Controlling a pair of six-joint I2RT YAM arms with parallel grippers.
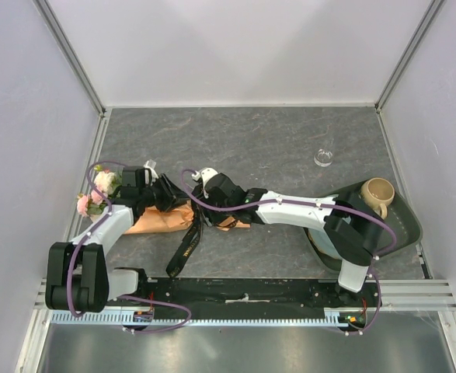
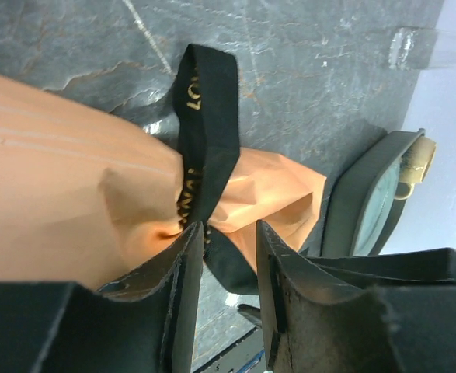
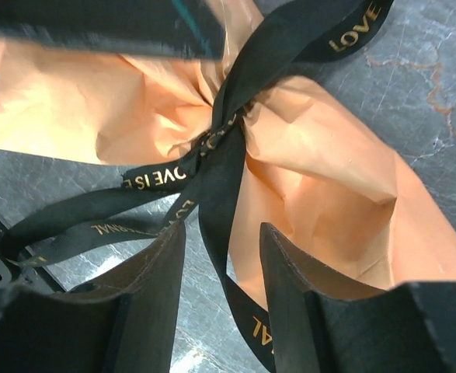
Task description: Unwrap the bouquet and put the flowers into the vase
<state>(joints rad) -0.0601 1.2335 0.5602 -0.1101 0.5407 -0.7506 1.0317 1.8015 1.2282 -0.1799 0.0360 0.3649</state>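
- Grey stone-patterned table (image 1: 274, 132) carries the bouquet (image 1: 156, 222) at near left, tied with black ribbon (image 3: 239, 74).
- Left gripper (image 2: 229, 231) and right gripper (image 3: 221, 231) both gape apart at the knot.
- Vase (image 1: 324, 157) stands far right.
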